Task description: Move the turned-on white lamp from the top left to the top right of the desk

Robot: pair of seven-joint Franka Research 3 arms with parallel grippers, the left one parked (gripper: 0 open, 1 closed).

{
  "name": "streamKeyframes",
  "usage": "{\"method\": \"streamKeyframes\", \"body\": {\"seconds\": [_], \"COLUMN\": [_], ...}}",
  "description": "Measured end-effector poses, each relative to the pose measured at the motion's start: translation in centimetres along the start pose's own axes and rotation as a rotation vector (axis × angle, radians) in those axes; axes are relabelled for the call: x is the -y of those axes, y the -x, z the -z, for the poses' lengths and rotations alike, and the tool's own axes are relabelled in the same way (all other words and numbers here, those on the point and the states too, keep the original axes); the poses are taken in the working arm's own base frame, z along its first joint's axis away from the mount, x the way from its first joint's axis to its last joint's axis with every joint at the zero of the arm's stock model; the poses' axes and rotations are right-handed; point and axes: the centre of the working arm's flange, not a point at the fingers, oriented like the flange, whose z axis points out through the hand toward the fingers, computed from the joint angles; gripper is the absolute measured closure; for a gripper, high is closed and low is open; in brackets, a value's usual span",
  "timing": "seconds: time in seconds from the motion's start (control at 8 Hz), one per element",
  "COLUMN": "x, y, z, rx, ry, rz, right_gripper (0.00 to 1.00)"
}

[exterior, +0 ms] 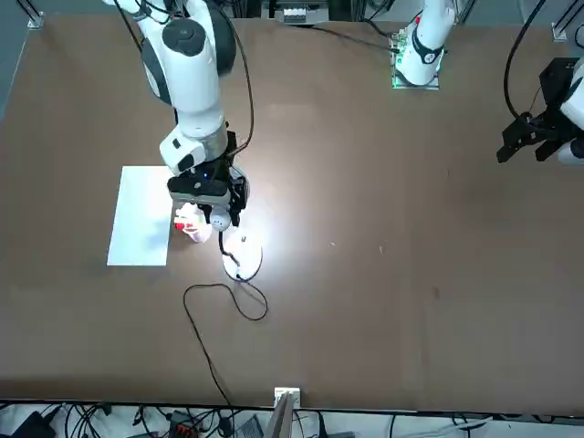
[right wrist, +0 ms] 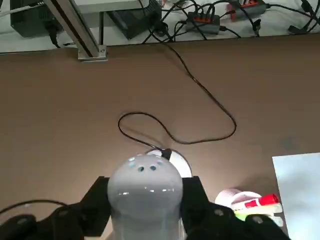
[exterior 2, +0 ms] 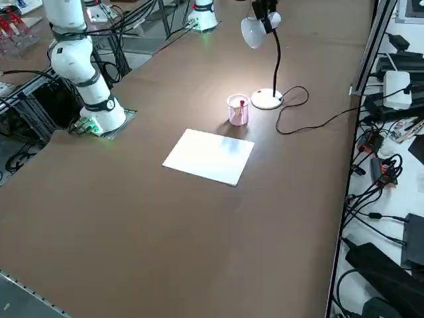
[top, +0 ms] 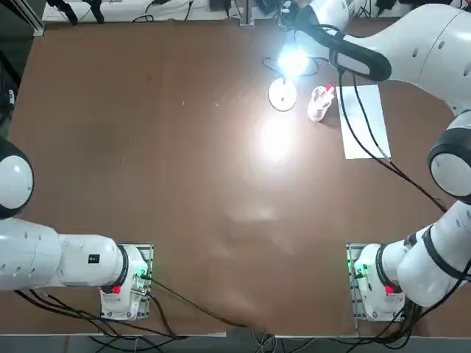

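- Currently the right gripper (right wrist: 145, 210) is closed on the head of the lamp (top: 283, 94), one black finger on each side of the white dome, as the wrist view shows.
- Seen from overhead, the lamp sits at the far edge of the desk (top: 147, 162), right of centre, with its round base flat on the surface and its head shining brightly.
- A pool of light falls on the brown top just nearer the robot than the base.
- Its thin black cord (exterior: 214, 315) loops across the desk and runs off the far edge.
- Just beside the base stands a clear pen cup (top: 319, 103) holding a red-capped marker.
- A white paper sheet (top: 362, 121) lies flat on the cup's other side, toward the desk's right edge.
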Motion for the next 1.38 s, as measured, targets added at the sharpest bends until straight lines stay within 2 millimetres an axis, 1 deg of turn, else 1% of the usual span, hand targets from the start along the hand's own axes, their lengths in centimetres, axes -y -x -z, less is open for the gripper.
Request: {"method": "streamKeyframes", "body": {"seconds": [0.12,0.25,0.38,0.5,0.62,0.75,0.88,1.0,1.12,1.38], "x": [-0.6,-2.0,-4.5,-8.5,-13.4,-18.6,-23.6,-28.4,-32.8,-41.7], "y": [-1.2,-3.2,-5.6,-8.5,-11.2,-13.5,-15.0,-15.9,-16.3,-15.9], "z": [0.8,2.0,3.1,3.9,4.5,4.9,4.8,4.2,3.3,1.1], "rx": [-0.015,-0.038,-0.066,-0.098,-0.13,-0.155,-0.168,-0.166,-0.151,-0.102], "ry": [-0.01,-0.02,-0.016,0.0,0.026,0.059,0.097,0.139,0.182,0.27], "rz": [-0.029,-0.078,-0.138,-0.208,-0.282,-0.355,-0.422,-0.478,-0.516,-0.534], "right_gripper": [0.27,0.27,0.27,0.27,0.27,0.27,0.27,0.27,0.27,0.27]}}
